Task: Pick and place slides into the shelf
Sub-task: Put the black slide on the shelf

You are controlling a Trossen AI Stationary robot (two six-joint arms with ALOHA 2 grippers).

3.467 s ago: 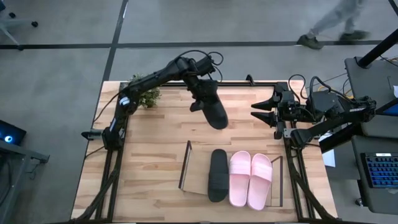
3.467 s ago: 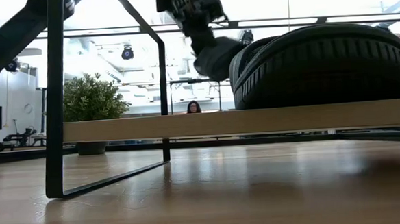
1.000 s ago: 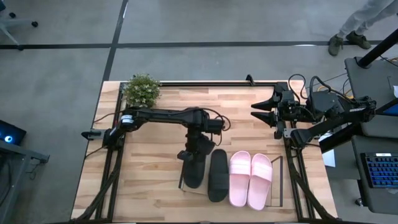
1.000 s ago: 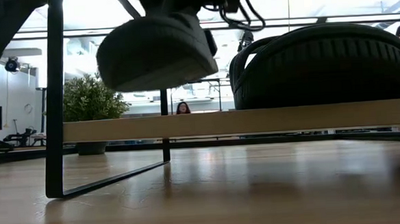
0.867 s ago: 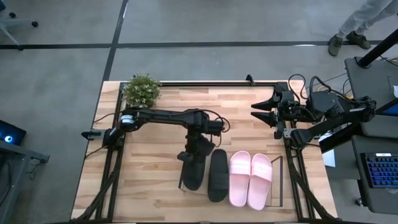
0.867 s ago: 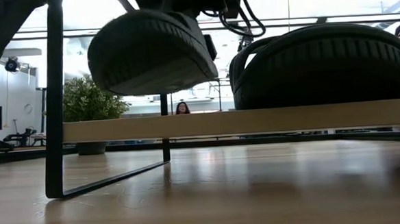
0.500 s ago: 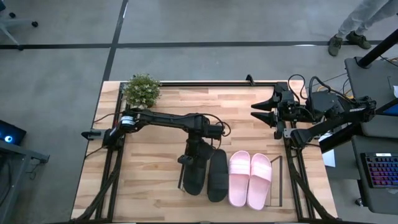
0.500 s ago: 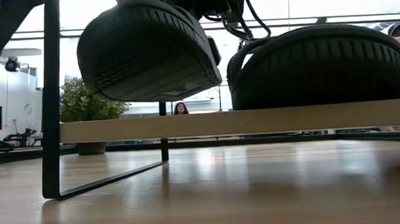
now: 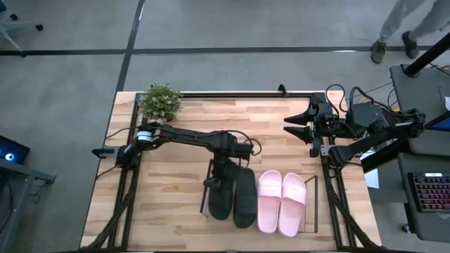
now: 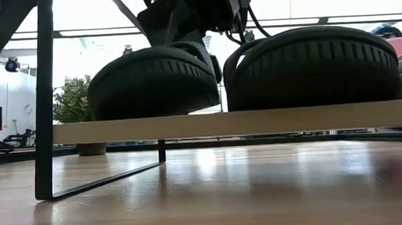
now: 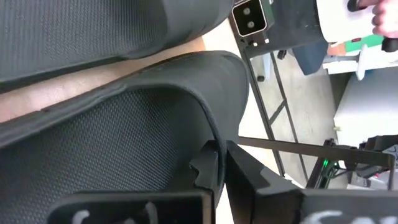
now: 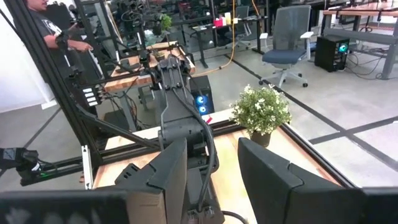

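Observation:
The black slide (image 9: 219,198) that my left gripper (image 9: 223,176) is shut on sits at the left end of the shelf (image 9: 209,184). In the low view its sole (image 10: 155,84) lies flat on the shelf board (image 10: 236,122). The second black slide (image 9: 245,198) lies close on its right, then the two pink slides (image 9: 268,202) (image 9: 292,205). My right gripper (image 9: 299,128) hangs open above the table's right far part, away from all of them. My left gripper (image 11: 219,171) pinches the edge of the black slide's broad strap (image 11: 208,134) between its two fingers. It comes from above and the far side, slanting down. The slide's sole rests level on the shelf board.
A potted plant (image 9: 160,102) stands at the table's far left corner. The shelf's dark upright frames (image 10: 42,100) (image 9: 318,204) stand at its two ends. Bare tabletop (image 9: 169,204) lies left of the shelf. A person walks on the floor beyond the table (image 9: 401,28).
My left gripper has moved down and well toward the near edge, still shut on the black slide. The slide, held tilted above the board a second ago, now lies flat on the shelf beside the other black slide. The shelf has shifted slightly toward the table's left.

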